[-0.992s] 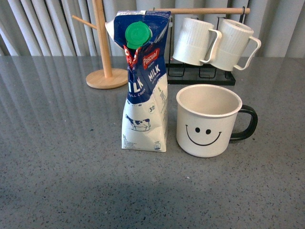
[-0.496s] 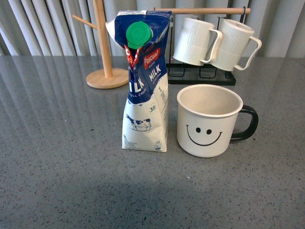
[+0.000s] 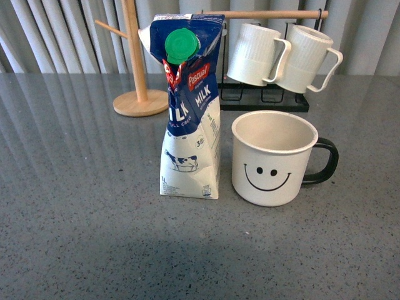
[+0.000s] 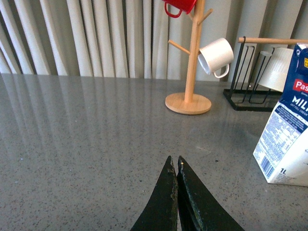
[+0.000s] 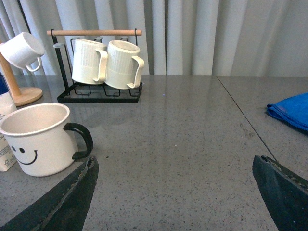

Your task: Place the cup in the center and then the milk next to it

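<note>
- Front view: a wide white enamel-style mug with a black smiley face and black handle stands upright near the middle of a grey speckled tabletop, handle pointing to the robot's right. Just beside it on the robot's left, apart by a narrow gap, stands a tall blue-and-white Pascual milk carton with a round green screw cap, its top creased and leaning slightly. Behind them, two ribbed white mugs hang on a black wire rack with a wooden bar, next to a wooden mug tree. Neither arm appears here.
- Left wrist view: the left gripper hangs above bare tabletop with its dark fingers pressed together, holding nothing. The carton sits well off to one side; a small plain white cup and a red cup hang on the mug tree.
- Right wrist view: the right gripper has its two dark fingers spread wide and empty. The smiley mug stands near one finger, not touching it. A blue cloth lies at the table's far side.
</note>
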Tool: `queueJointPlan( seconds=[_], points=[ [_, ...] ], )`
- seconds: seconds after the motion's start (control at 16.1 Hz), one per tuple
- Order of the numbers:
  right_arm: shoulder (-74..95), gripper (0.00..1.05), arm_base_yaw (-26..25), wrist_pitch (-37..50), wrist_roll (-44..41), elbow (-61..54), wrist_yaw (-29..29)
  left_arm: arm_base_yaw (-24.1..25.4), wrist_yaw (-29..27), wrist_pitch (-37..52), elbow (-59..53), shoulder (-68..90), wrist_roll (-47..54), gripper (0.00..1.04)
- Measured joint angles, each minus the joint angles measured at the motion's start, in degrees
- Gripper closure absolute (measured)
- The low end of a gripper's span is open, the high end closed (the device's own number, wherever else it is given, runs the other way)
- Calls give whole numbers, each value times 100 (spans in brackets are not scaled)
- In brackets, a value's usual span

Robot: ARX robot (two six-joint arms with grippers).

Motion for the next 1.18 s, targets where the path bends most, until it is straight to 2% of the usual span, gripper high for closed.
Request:
queueJointPlan(
  seconds=[0.19,0.25,0.31,0.68,0.74,0.99,1.18],
  points=[
    [0,7,0,0,0,0,0,0,0,-289,0,-267,0,103],
    [0,7,0,0,0,0,0,0,-4,-592,11,-487,0,103],
    [0,7,0,0,2,0,0,0,2,-1379,4,-1086,0,103],
    [0,7,0,2,0,0,0,0,-2,-1320,4,-1224,2,103],
    [0,7,0,0,2,0,0,0,-2,-1322,4,-1224,0,97],
    [0,7,0,0,0,0,0,0,-2,-1322,4,-1224,0,46],
    [0,7,0,2,0,0,0,0,-2,-1320,4,-1224,0,35]
  ],
)
